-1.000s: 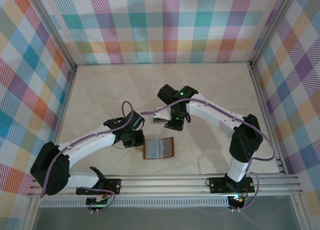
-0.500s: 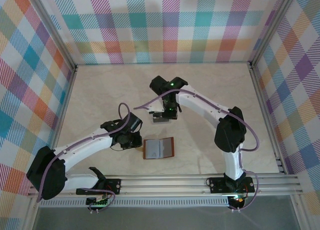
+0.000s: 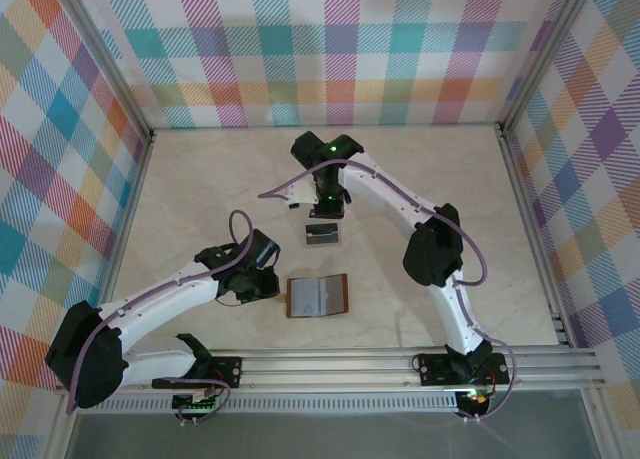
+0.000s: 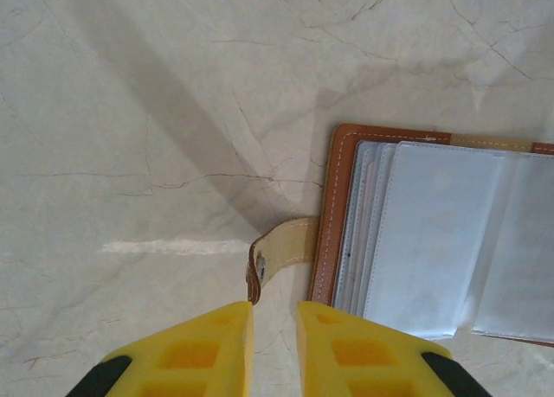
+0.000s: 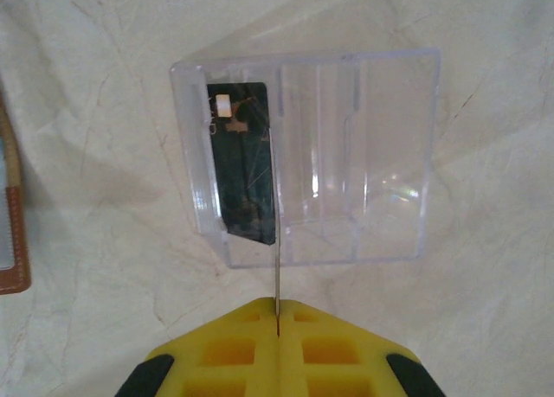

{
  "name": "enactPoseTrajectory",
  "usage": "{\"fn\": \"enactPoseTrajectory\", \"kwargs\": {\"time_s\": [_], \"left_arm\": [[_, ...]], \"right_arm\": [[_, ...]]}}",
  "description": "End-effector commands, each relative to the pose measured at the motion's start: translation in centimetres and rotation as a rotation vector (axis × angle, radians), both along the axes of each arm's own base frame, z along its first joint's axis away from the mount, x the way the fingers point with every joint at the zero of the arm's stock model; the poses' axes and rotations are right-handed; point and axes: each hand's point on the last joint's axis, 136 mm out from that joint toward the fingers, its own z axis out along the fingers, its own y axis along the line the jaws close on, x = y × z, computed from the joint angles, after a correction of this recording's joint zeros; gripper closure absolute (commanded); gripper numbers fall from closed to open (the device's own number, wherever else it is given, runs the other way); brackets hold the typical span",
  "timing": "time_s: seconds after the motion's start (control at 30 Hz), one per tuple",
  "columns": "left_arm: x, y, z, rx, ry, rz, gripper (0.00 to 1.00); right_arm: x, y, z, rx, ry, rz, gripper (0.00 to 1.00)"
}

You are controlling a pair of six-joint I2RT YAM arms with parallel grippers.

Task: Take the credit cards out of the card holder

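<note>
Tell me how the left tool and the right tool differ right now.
Left tool: jaws slightly apart, empty, beside the snap tab of the card holder. Right tool: shut on a thin card, held edge-on over a clear tray. Both are yellow.

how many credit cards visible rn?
2. A dark card lies in the clear tray; a second card, edge-on, is pinched by the right gripper. The card holder's sleeves may hide more.

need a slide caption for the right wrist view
Right claw shut on a thin flat card seen edge-on, over a clear plastic slotted box holding a dark rectangular card.
</note>
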Motion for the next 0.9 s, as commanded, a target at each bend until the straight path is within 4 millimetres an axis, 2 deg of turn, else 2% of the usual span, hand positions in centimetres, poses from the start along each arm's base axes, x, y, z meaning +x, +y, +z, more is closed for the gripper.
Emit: {"fn": "enactPoseTrajectory", "kwargs": {"time_s": [0.0, 0.47, 0.87], "left_arm": [[-0.7, 0.5, -0.3, 0.018, 0.014, 0.01, 0.79], [-0.6, 0.4, -1.2, 0.028, 0.03, 0.011, 0.79], [-0.6, 0.5, -1.6, 0.04, 0.04, 0.011, 0.79]], "right_arm": [[0.2, -0.2, -0.2, -0.02, 0.024, 0.032, 1.0], [2.9, 1.0, -3.2, -0.032, 0.011, 0.056, 1.0], [2.6, 1.7, -5.5, -0.023, 0.066, 0.062, 0.98]]}}
